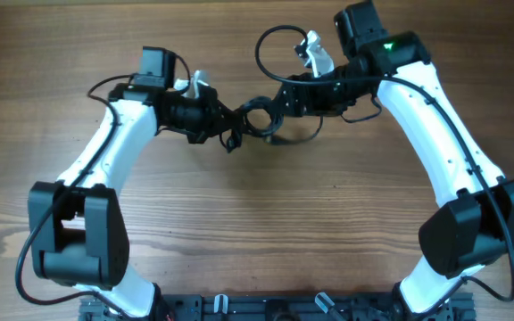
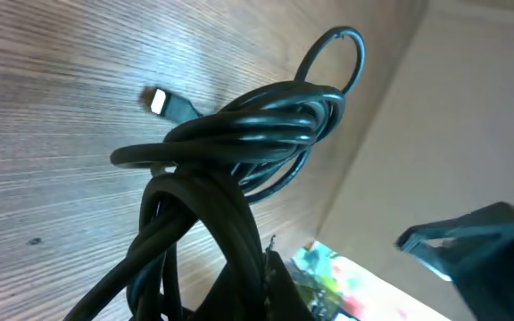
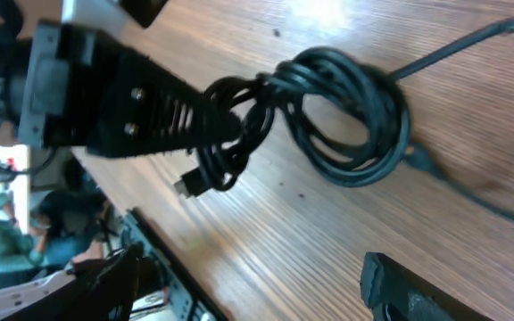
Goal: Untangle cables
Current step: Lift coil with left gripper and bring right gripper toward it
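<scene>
1. Overhead, we see the cables (image 1: 257, 119) as one small black knot against the far half of the wooden surface (image 1: 257, 223), between the tips of the two arms.
2. Our left hand (image 1: 224, 123) is clenched on that bundle. In the right wrist view its ribbed black fingers (image 3: 177, 116) pinch several strands together at one end of the knot.
3. The cables are thin, glossy black cords. Most of their length is wound into a tight ring of many turns, with strands crossing over one another where the ring meets the pinch.
4. In the left wrist view a single thin loop (image 2: 333, 58) stands out beyond the ring.
5. A small plug (image 2: 159, 101) with a pale metal tip pokes out beside the ring. In the right wrist view it shows just below the pinched strands.
6. One loose strand runs from the ring across the wood to the upper right corner of the right wrist view, and a second trails to the lower right.
7. We cannot tell whether the ring rests on the wood or hangs just above it.
8. Our right hand (image 1: 275, 109) is released: its two fingers stand wide apart at the bottom of its own view, with nothing between them and the ring beyond them.
</scene>
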Robot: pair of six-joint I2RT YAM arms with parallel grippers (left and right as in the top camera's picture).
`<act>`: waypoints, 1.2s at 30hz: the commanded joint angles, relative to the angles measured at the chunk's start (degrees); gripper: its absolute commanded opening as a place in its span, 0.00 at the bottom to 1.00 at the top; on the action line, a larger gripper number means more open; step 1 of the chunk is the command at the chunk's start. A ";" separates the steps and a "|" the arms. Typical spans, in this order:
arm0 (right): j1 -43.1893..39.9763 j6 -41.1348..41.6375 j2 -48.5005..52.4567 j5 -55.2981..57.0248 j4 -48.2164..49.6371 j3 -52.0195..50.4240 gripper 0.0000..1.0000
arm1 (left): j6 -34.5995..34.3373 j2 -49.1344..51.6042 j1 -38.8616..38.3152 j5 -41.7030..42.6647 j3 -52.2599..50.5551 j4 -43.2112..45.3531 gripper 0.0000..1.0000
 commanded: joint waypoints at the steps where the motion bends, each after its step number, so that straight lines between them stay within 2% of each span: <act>1: 2.67 -0.98 0.33 -5.75 1.36 0.59 0.81 | 1.25 -0.63 1.40 7.56 0.39 0.74 0.04; 3: 5.40 -0.98 0.33 -5.16 2.34 0.59 0.81 | 1.25 -0.63 2.05 13.14 0.39 3.54 0.04; 5: 6.60 0.28 0.33 -4.55 3.41 0.59 0.76 | 0.20 -0.63 3.34 21.24 0.39 7.98 0.04; 7: 6.58 7.50 0.33 0.31 4.83 0.59 0.73 | -2.03 -0.63 5.68 27.56 0.39 10.49 0.04; 12: 6.54 15.61 0.33 2.58 11.58 0.59 0.64 | -1.77 -0.63 8.44 39.10 0.39 15.41 0.04; 19: 6.54 26.53 0.33 5.75 20.06 0.59 0.52 | -1.73 -0.63 7.45 39.30 0.39 17.90 0.04; 29: 6.54 30.99 4.33 7.45 24.87 0.59 0.57 | -1.57 -0.63 3.30 39.30 0.39 21.73 0.04; 30: 6.51 31.50 5.27 7.45 25.14 0.59 0.54 | -1.57 -0.63 2.86 39.30 0.39 21.92 0.04; 33: 5.75 31.50 6.29 7.52 25.09 0.59 0.24 | -1.60 -0.63 2.47 39.30 0.39 21.88 0.04; 36: 2.75 30.14 6.32 8.02 22.60 0.59 0.04 | -1.57 -0.63 2.47 39.30 0.39 21.90 0.04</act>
